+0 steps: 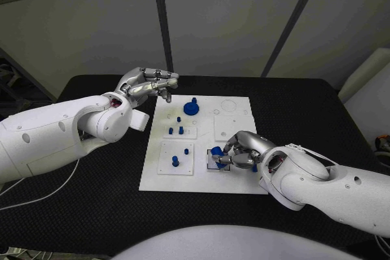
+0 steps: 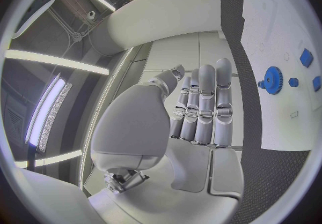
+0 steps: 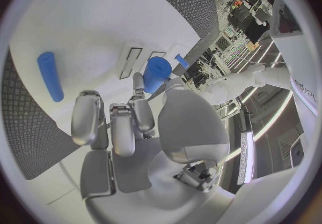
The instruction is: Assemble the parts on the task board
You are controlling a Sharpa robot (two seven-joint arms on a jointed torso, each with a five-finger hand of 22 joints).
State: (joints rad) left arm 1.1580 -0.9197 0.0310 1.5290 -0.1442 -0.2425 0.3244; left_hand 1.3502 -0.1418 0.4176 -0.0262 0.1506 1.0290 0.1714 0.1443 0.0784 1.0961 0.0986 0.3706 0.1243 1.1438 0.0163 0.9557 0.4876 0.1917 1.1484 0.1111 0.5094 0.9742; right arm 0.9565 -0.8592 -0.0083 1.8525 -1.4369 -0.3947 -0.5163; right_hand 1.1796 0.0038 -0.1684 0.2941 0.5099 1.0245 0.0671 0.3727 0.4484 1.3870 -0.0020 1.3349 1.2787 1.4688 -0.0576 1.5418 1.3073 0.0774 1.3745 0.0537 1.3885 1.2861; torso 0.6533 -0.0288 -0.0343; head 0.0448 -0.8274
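Right hand (image 1: 237, 150), the nearest thing to the head camera, is held above the task board (image 1: 235, 184) at its near right part, and its fingers (image 3: 112, 127) are closed around a short blue cylinder (image 3: 157, 73). In the head view this part (image 1: 217, 151) appears over a small square recess of the board. A longer blue peg (image 3: 50, 75) lies flat on the board below the hand.

Left hand (image 1: 148, 83) hangs above the far left corner of the board, over the black bench (image 1: 97, 88). Its fingers (image 2: 204, 109) lie straight and close together, curled on nothing, and it holds no part. A blue gear (image 1: 191, 108) stands on the far part of the board, and several small blue pegs (image 1: 180, 120) stand on the plates in the middle and on the near left.

My judgement of the risks: the cylinder can go into its seat tilted, because the fingers hide the recess, and then it may jam or tip over when released. The heel of the right hand may also come near the loose peg and could push it toward the board edge.

No brand, label or readable writing can be made out on the board or the parts.
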